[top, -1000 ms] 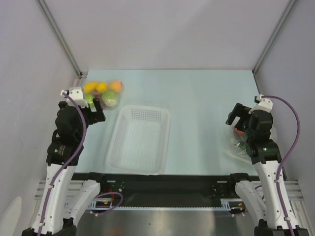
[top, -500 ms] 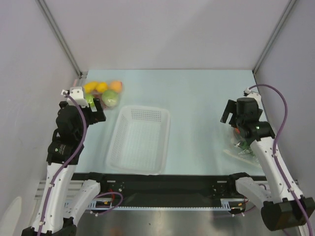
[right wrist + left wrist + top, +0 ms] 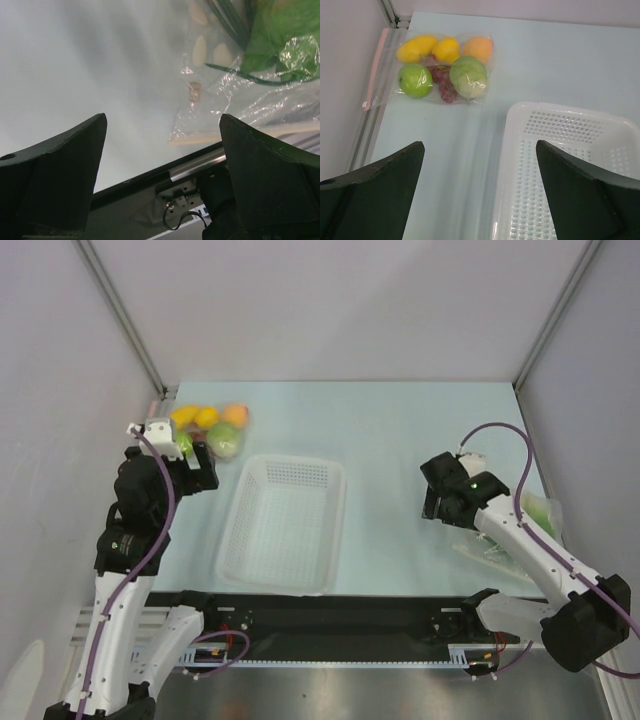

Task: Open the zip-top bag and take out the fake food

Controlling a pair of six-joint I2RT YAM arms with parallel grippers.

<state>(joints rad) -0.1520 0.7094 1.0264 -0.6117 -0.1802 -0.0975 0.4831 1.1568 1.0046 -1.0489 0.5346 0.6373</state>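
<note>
Only right wrist shows white pieces [image 3: 200,48] inside zip-top bag [image 3: 235,107]

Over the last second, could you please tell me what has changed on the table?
The right fingers swung left, off the vegetable bag toward the table's middle, open and holding nothing; the bag still shows only partly from overhead. Nothing was gripped or released. The left fingers, basket and fruit bag stayed roughly where they were.
</note>
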